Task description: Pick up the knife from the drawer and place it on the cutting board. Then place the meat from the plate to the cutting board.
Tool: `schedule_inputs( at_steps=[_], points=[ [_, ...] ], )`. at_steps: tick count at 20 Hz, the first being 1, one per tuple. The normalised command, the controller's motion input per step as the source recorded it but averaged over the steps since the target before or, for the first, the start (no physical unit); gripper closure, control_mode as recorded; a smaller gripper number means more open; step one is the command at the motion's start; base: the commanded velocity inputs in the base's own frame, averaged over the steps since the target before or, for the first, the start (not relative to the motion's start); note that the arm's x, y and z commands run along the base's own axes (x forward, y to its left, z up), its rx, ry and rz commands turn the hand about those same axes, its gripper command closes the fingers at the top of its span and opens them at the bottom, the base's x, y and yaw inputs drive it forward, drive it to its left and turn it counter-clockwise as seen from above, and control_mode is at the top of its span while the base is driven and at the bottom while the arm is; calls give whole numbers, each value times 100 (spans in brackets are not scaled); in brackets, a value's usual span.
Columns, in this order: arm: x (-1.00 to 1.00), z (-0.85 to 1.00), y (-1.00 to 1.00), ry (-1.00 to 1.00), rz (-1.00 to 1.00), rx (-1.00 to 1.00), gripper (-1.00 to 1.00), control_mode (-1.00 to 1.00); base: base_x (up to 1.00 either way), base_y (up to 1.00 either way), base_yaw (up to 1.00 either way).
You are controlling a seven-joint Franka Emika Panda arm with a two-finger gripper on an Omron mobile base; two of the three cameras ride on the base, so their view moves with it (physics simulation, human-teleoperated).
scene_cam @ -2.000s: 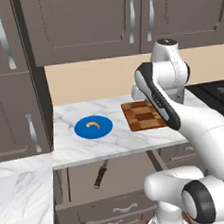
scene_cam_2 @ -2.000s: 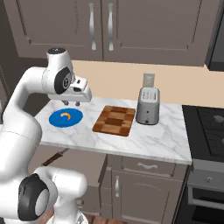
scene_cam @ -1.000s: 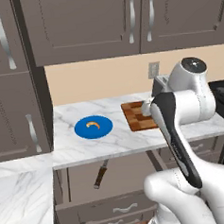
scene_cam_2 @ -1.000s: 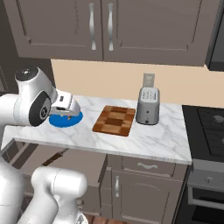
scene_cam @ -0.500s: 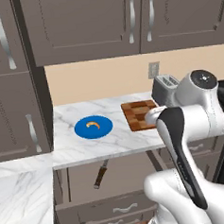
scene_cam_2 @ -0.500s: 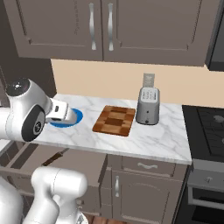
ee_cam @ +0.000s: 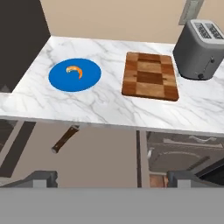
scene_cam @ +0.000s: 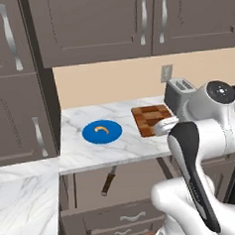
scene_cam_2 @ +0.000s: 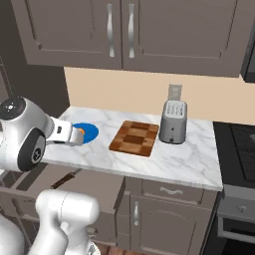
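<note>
currently my jaws (ee_cam: 112, 178) stand spread wide with nothing between them; the two dark finger tips (ee_cam: 42, 178) show far apart at the bottom of the hand view, above the open drawer (ee_cam: 100, 162) and in front of the tabletop's (ee_cam: 131, 113) edge.

knife (ee_cam: 64, 139): lies in the drawer, tilted, dark brown handle toward me; the blade end runs under the tabletop's lip and is hidden. in the left base view the knife (scene_cam: 108, 180) sits in the drawer (scene_cam: 139, 180) below the plate's side of the tabletop.

plate (ee_cam: 74, 75): round, bright blue, flat on the white marble tabletop, left part in the hand view. meat (ee_cam: 75, 71): small orange crescent, resting on the plate near its middle.

cutting board (ee_cam: 150, 75): checkered wood, flat on the tabletop, near the plate's right but apart from it, nothing on it. grey toaster (ee_cam: 202, 43) stands just beside the board's far right corner, apart from it.

right base view: my arm's wrist end hangs in front of the plate (scene_cam_2: 88, 132), partly covering it; cutting board (scene_cam_2: 134, 138) and toaster (scene_cam_2: 173, 121) are to its right. dark cabinets (scene_cam_2: 119, 30) hang above.
</note>
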Motion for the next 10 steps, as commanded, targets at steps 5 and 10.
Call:
schedule_inputs(
  at_steps=[5, 10],
  points=[
    [0, 0, 0, 0, 0, 0, -100, 100, -10, -55, 34],
    [0, 0, 0, 0, 0, 0, -100, 100, -21, -87, 33]
  ],
)
